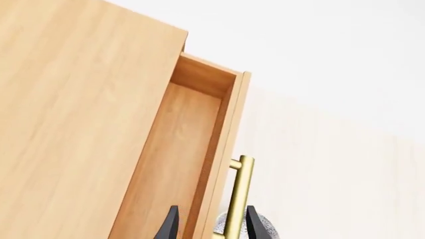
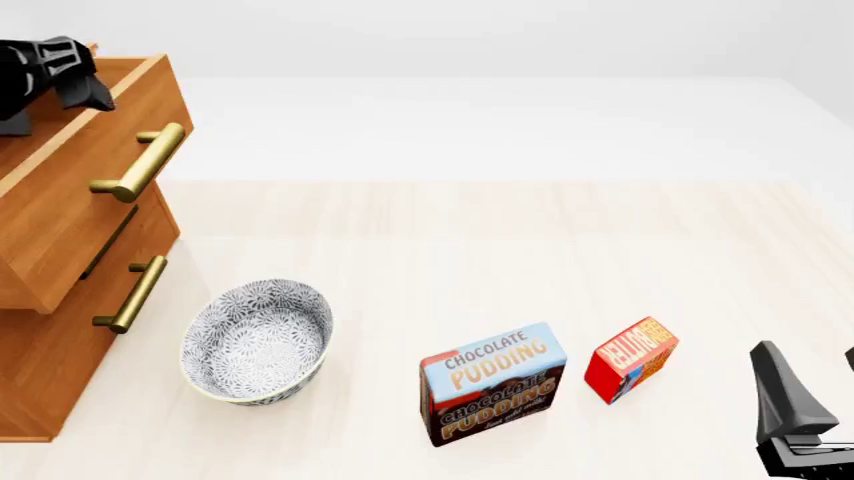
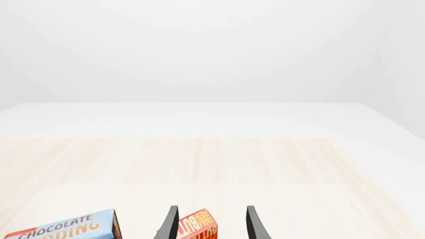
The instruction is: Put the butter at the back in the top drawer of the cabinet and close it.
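Note:
The butter (image 2: 631, 358), a small red box, stands on the table at the front right, to the right of the pudding box. In the right wrist view the butter (image 3: 199, 226) shows between my fingers. My right gripper (image 2: 814, 392) is open and empty, a short way to the right of the butter and apart from it. The cabinet (image 2: 54, 330) stands at the left. Its top drawer (image 2: 94, 190) is pulled out, and its inside (image 1: 179, 149) looks empty. My left gripper (image 2: 67, 85) is open above the drawer, its fingers either side of the drawer front and brass handle (image 1: 239, 196).
A blue-and-brown Chocolate Pudding box (image 2: 491, 385) stands left of the butter. A patterned grey bowl (image 2: 258, 340) sits in front of the cabinet, below the open drawer. The second drawer's handle (image 2: 134, 293) juts out towards the bowl.

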{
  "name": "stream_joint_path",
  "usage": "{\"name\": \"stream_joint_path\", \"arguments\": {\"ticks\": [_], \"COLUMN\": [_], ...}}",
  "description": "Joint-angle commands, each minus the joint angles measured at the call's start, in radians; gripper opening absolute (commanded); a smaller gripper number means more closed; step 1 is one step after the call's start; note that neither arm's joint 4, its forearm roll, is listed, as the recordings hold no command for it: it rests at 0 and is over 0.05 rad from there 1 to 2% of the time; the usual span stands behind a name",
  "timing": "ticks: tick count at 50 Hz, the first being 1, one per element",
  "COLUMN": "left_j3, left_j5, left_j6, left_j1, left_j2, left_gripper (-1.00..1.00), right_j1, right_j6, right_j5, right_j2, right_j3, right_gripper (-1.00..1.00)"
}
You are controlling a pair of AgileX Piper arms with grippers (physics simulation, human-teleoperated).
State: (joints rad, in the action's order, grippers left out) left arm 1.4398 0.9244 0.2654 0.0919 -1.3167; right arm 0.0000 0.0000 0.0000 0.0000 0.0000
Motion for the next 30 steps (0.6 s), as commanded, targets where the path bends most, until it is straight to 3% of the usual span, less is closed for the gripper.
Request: {"name": "stream_joint_path", "arguments": {"ticks": [1,30], "left_j3": [-0.018,-0.057], "left_j5": [-0.022,-0.080], "left_j6": [-0.005,-0.012], "left_j1": [-0.001,-0.025], "left_j2": [-0.023,-0.085], "left_gripper": [1.00,1.00], "right_j1": [0.000,0.000], "right_j6": [0.000,0.000], "right_j5": [0.000,0.000], "right_j2": [0.000,0.000], "right_j3": [0.000,0.000], "right_gripper": [1.00,1.00]}}
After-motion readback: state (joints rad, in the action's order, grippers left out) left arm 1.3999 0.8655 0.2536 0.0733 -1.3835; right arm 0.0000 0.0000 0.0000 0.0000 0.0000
